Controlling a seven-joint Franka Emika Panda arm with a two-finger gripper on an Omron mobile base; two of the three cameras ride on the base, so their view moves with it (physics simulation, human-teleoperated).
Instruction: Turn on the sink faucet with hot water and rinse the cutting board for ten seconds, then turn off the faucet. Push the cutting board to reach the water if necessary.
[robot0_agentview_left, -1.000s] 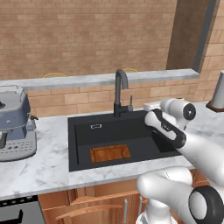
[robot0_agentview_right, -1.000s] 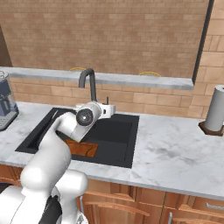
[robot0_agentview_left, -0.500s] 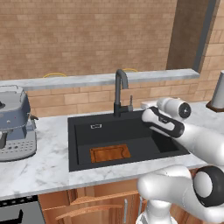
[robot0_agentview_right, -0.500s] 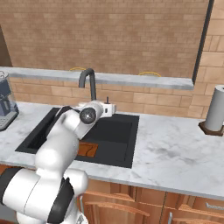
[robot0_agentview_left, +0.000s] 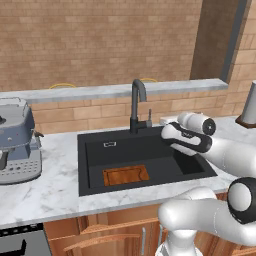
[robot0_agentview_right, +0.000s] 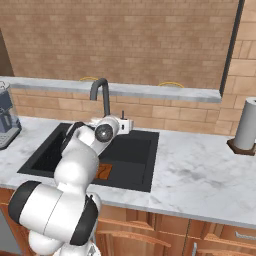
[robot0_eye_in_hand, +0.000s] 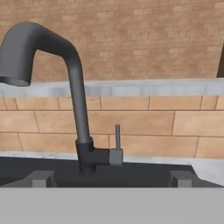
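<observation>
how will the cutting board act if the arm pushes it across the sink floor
The cutting board looks like a flat rigid wooden slab, so it should probably slide as one piece, not bend or roll. It lies flat on the smooth black sink floor, so tipping seems unlikely. A push off its centre may spin it.

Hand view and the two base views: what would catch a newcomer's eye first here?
The tall dark gooseneck faucet stands at the back edge of the matte black sink basin, its thin side lever upright and no stream running. The white arm's open claw faces that lever, apart from it. The small reddish-brown wooden cutting board lies flat at the front of the basin floor.
</observation>
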